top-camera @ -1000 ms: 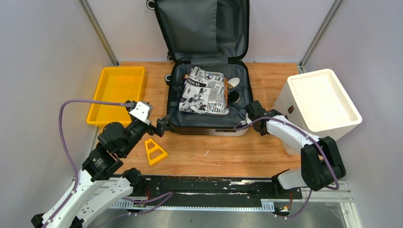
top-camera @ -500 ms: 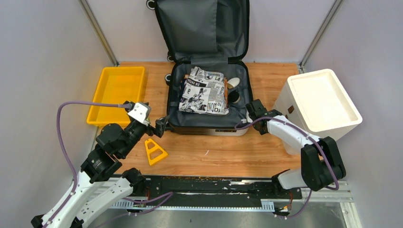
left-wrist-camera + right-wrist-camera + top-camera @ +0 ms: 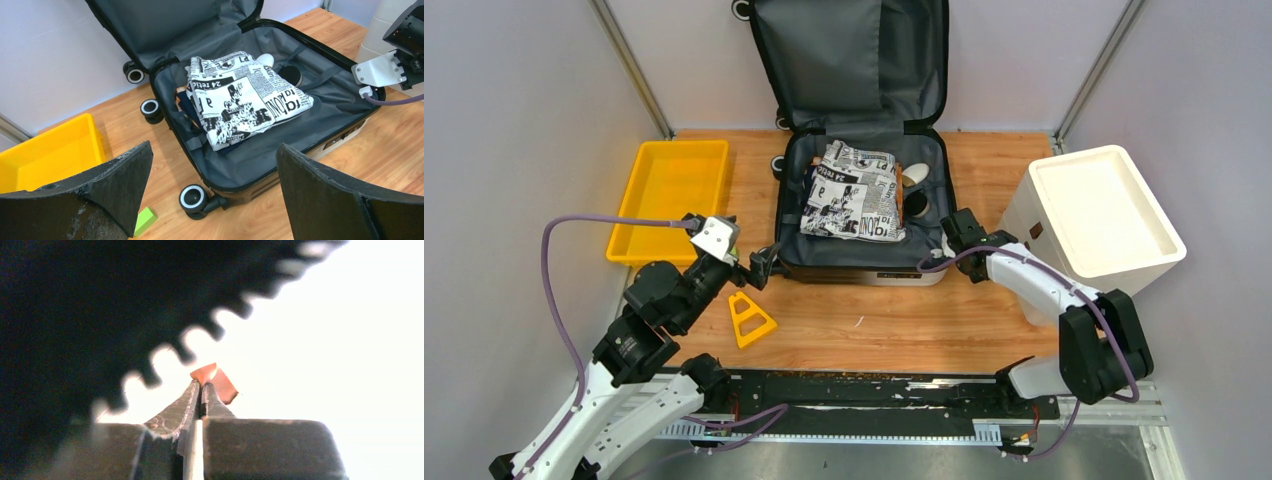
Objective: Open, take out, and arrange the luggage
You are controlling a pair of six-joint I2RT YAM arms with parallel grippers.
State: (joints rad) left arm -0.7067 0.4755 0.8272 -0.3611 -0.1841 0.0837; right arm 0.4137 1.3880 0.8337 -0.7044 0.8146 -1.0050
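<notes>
Luggage (image 3: 854,70) lies open at the back of the counter (image 3: 874,320); stiff shell, likely light, so I'd grab the rim. Left fingers (image 3: 320,195) spread, right fingers (image 3: 172,415) pressed together on the white bin's brown tab.

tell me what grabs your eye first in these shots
The open luggage at the far middle of the table, lid raised, with a folded newspaper-print cloth lying inside. Then the bright yellow tray to its left and the white bin to its right.
</notes>
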